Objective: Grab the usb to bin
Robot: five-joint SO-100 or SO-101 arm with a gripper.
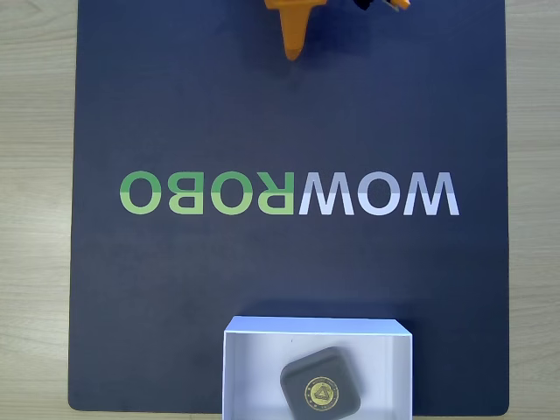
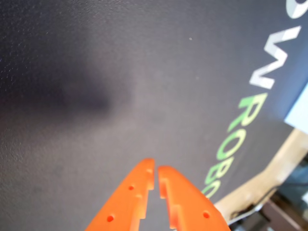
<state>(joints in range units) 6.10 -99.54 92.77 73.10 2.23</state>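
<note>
The usb (image 1: 320,390), a dark grey rounded-square block with a gold triangle emblem, lies flat inside the bin (image 1: 249,367), a white shallow box at the bottom edge of the fixed view. My orange gripper (image 1: 294,54) pokes in at the top of that view, far from the bin. In the wrist view the gripper (image 2: 156,168) is shut, its two orange fingers (image 2: 134,195) meeting with only a thin slit between them and nothing held, hovering over bare dark mat. A corner of the bin (image 2: 299,115) shows at the right edge of the wrist view.
A dark navy mat (image 1: 175,289) with the WOWROBO lettering (image 1: 289,194) covers the light wooden table (image 1: 35,210). The mat's edge and wood (image 2: 255,185) show at the lower right of the wrist view.
</note>
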